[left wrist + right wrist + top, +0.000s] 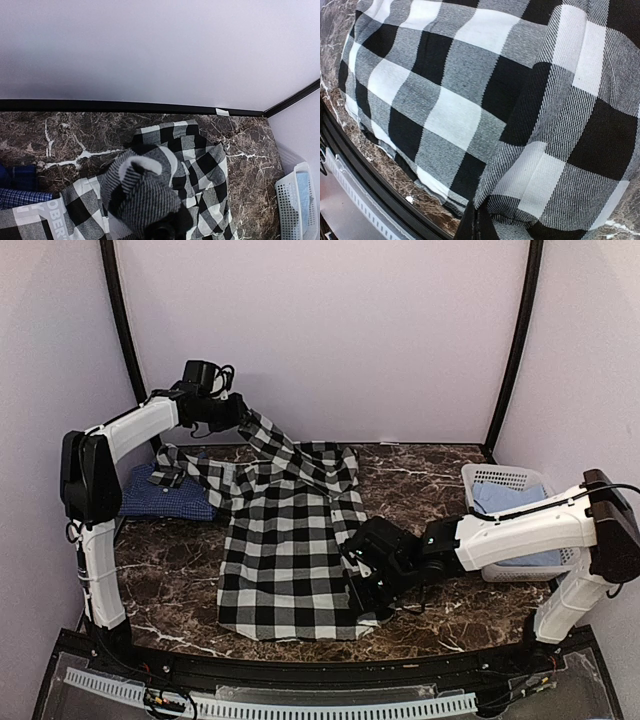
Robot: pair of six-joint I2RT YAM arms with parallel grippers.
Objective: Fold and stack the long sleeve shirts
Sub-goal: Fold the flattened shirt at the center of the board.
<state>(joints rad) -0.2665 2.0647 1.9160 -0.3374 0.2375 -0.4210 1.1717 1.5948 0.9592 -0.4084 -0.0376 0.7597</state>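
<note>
Gripping with left hand (235, 412) a lifted sleeve of the black-and-white shirt (285, 550), with right hand (358, 575) its right edge near the hem.
Best to keep the sleeve taut, carry it across the body and lay it flat, without dragging. Spread on the table (440, 490), long axis far to near: collar toward the back wall, hem toward the arm bases.
</note>
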